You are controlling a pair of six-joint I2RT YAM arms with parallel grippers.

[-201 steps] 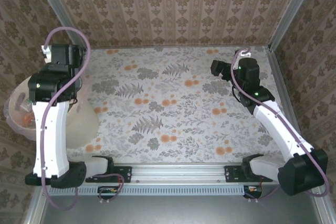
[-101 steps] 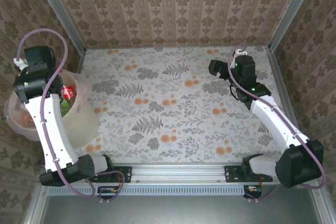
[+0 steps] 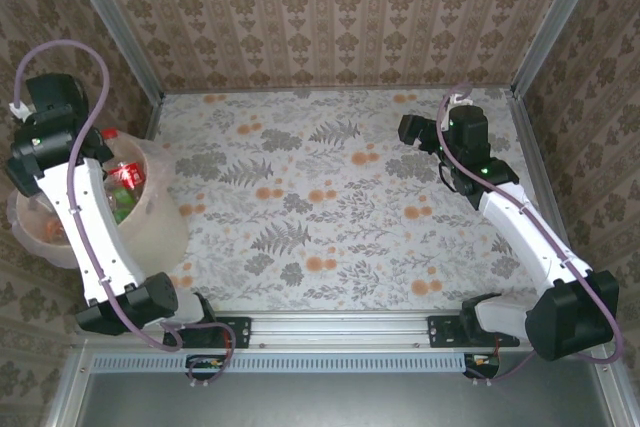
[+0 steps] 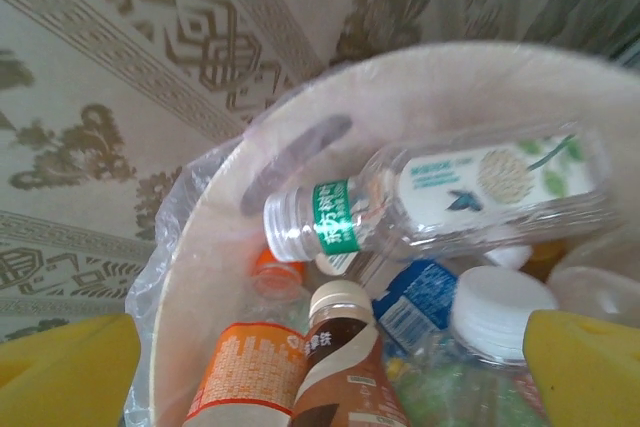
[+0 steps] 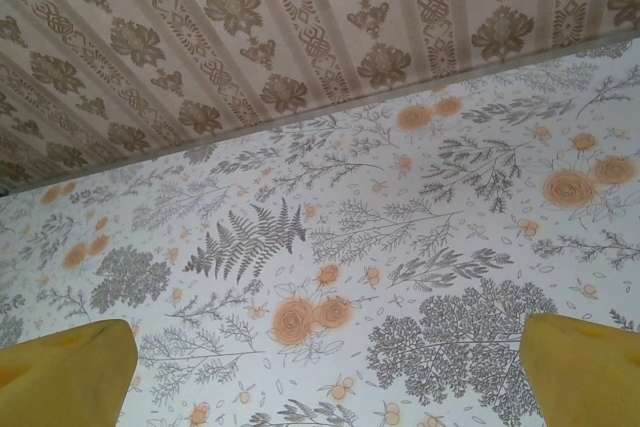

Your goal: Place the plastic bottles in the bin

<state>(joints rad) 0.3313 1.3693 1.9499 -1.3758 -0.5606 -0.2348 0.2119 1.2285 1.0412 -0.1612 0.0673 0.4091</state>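
Left gripper (image 4: pixel 325 365): spread, empty, over the bin (image 4: pixel 200 247).
Right gripper (image 5: pixel 325 372): spread, empty.
Plastic bottles (image 4: pixel 440 192): green, orange, brown labels; small print unreadable.

You have a white cloth-covered bench (image 3: pixel 330 237) before you, printed with grey ferns and orange flowers. Beige wallpapered walls (image 3: pixel 330 17) with striped damask motifs close it on three sides, silver metal corner posts (image 3: pixel 560 17) rise at the back, and a ribbed aluminium rail (image 3: pixel 340 327) runs along the near edge under soft, even light
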